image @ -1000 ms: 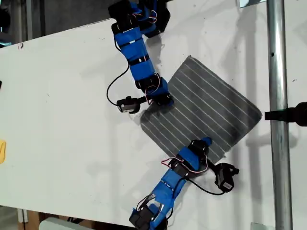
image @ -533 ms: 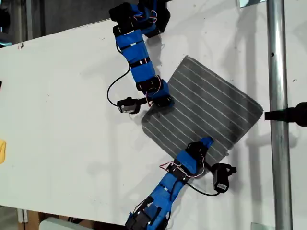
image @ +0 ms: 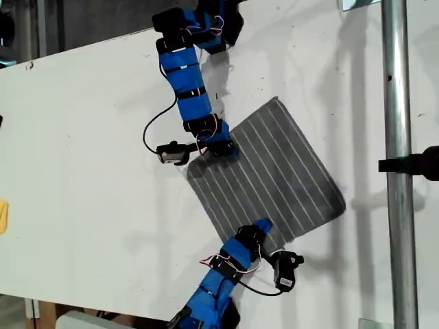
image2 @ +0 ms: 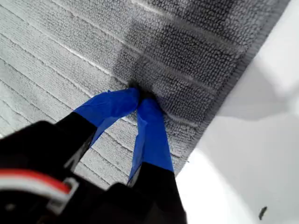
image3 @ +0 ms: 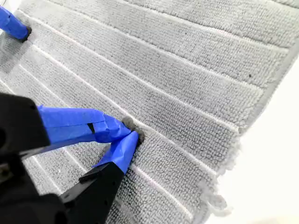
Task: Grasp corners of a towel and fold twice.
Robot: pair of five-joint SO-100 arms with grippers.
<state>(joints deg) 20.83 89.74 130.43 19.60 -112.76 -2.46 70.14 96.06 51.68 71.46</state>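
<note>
**Both tools clenched on the striped towel**

Both jaw pairs were pinched shut on cloth. My first tool (image2: 140, 95) gripped the towel (image: 264, 175) just inside one hemmed edge, with bare white bench (image: 82, 137) beside that hem. My second tool (image3: 131, 130) nipped a small pucker of cloth between two white stripes, near a frayed corner (image3: 212, 198). The towel lay spread flat and unfolded on the bench, turned diamond-wise, between one arm reaching in from the exterior view's top and another from its bottom.
</note>
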